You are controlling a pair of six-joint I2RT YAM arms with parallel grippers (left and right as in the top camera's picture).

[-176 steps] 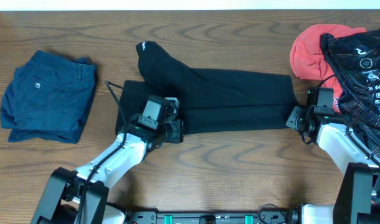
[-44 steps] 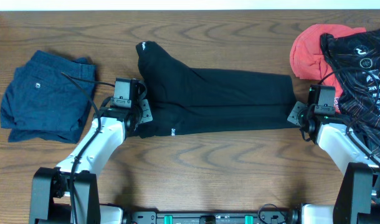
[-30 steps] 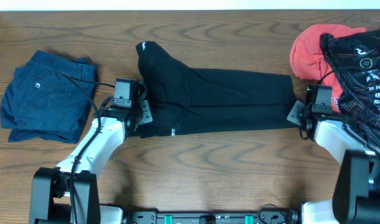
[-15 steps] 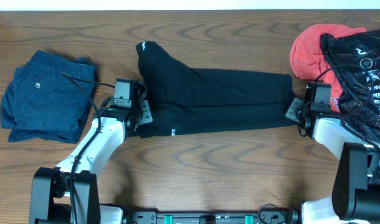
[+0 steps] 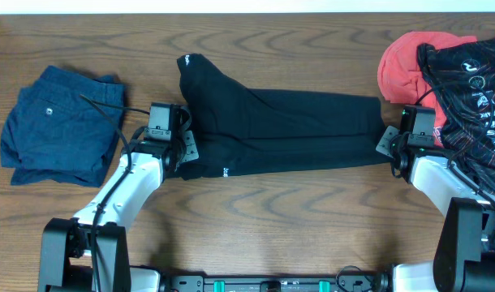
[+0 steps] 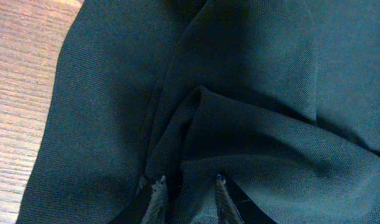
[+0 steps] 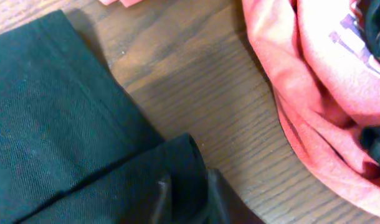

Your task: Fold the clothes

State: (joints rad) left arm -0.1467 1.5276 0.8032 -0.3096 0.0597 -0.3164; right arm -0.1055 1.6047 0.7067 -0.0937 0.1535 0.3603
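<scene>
Black trousers lie folded lengthwise across the middle of the table, waist to the left, leg ends to the right. My left gripper is at the waist end, part open at the black cloth. My right gripper is at the leg ends. Its fingertips are part open at the front hem corner of the trousers.
Folded blue shorts lie at the far left. A red garment and a black patterned one are heaped at the far right, just beyond my right gripper; the red cloth also shows in the right wrist view.
My left gripper has moved further left at the trousers' waist end and stayed there. My right gripper has shifted slightly at the hem. The trousers lie as before.
</scene>
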